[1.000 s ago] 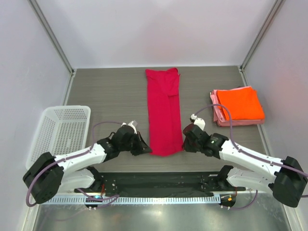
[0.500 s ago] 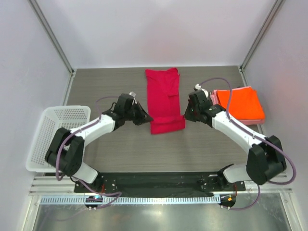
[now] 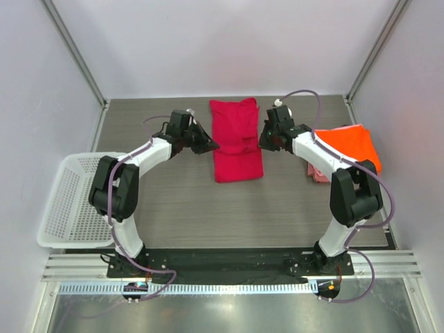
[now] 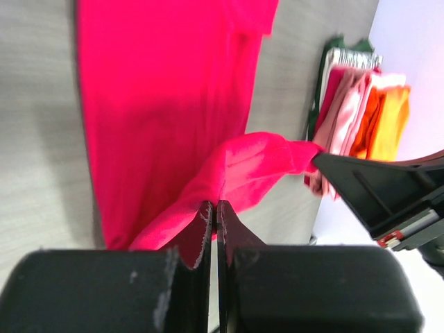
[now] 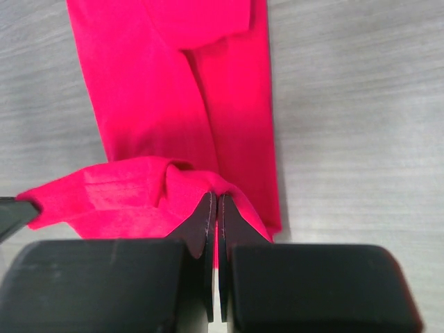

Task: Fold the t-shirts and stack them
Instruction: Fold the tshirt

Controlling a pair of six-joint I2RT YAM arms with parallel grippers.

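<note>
A crimson-magenta t-shirt [image 3: 237, 163], folded into a narrow strip, lies at the table's middle back. Its near end is lifted and doubled over toward the far end. My left gripper [image 3: 212, 146] is shut on the left corner of that lifted end [image 4: 243, 166]. My right gripper [image 3: 263, 143] is shut on the right corner [image 5: 208, 182]. In the left wrist view my left gripper [image 4: 214, 208] pinches cloth above the flat shirt [image 4: 152, 97]. The right wrist view shows my right gripper [image 5: 216, 201] pinching cloth the same way. A folded orange t-shirt [image 3: 349, 144] rests on a pale pink one [image 3: 318, 173] at the right.
A white mesh basket [image 3: 73, 201] stands at the left edge of the table. The orange and pink stack [image 4: 361, 111] lies close behind my right arm. Walls close the table in at the back and sides.
Both grippers have carried the shirt's near end from the front of the table toward the back. The shirt now lies doubled over and about two-thirds as long.
</note>
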